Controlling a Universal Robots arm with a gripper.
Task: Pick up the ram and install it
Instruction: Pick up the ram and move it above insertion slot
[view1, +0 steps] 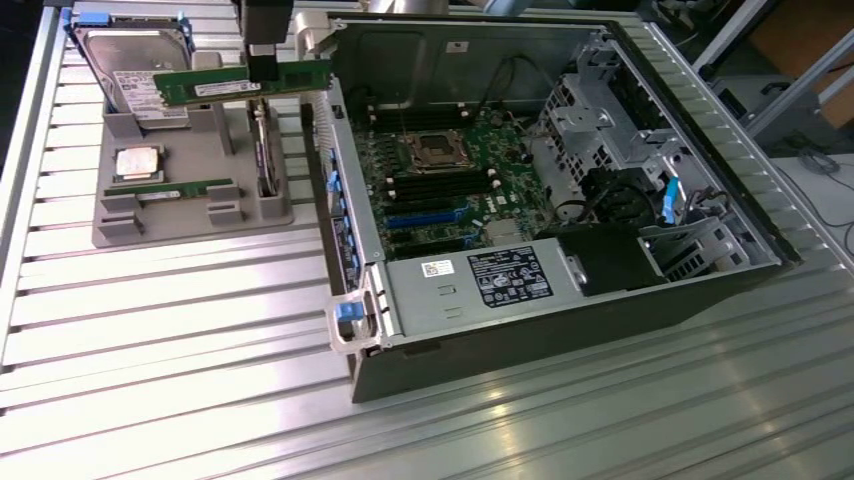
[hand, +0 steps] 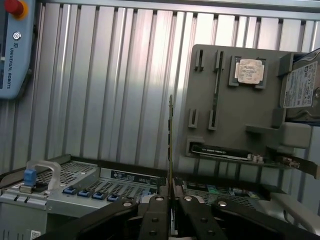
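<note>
The ram (view1: 200, 88) is a narrow green stick with a white label, held level in the air above the grey parts tray (view1: 200, 215), beside the open computer case (view1: 534, 330). My gripper (view1: 263, 72) comes down from above and is shut on the ram near its middle. In the wrist view the ram (hand: 170, 135) shows edge-on, rising from between the black fingers (hand: 156, 212) of my gripper (hand: 171, 194). The motherboard (view1: 461, 180) with its dark memory slots (view1: 416, 187) lies inside the case, to the exterior view's right of the held stick.
The tray also holds a second green stick (view1: 170, 188), a square silver CPU (view1: 138, 162), a hard drive (view1: 127, 60) and an upright card (view1: 267, 150). The case's raised side wall (view1: 334, 170) stands between tray and motherboard. A teach pendant (hand: 15, 45) lies on the slatted table.
</note>
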